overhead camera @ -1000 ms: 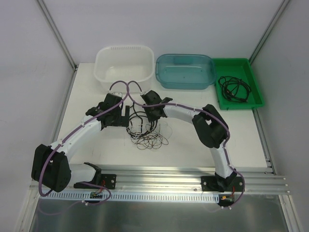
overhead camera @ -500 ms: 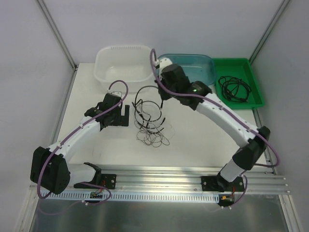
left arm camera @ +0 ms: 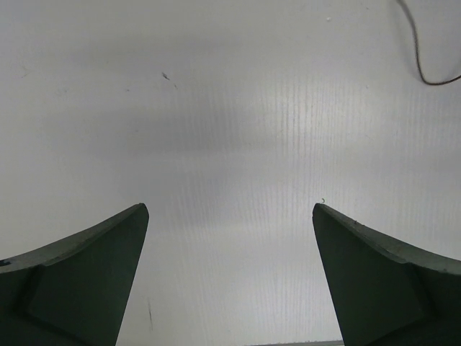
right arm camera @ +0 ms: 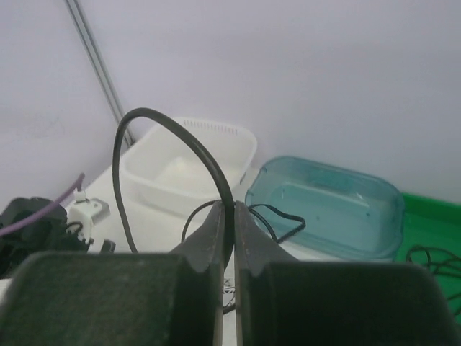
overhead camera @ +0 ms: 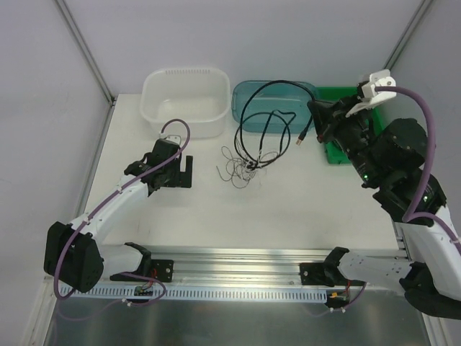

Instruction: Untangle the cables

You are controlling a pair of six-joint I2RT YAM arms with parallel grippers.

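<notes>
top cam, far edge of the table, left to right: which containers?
white basin → teal bin → green tray. Left out: the black cable held in the right gripper, since its loops overlap the teal bin.
</notes>
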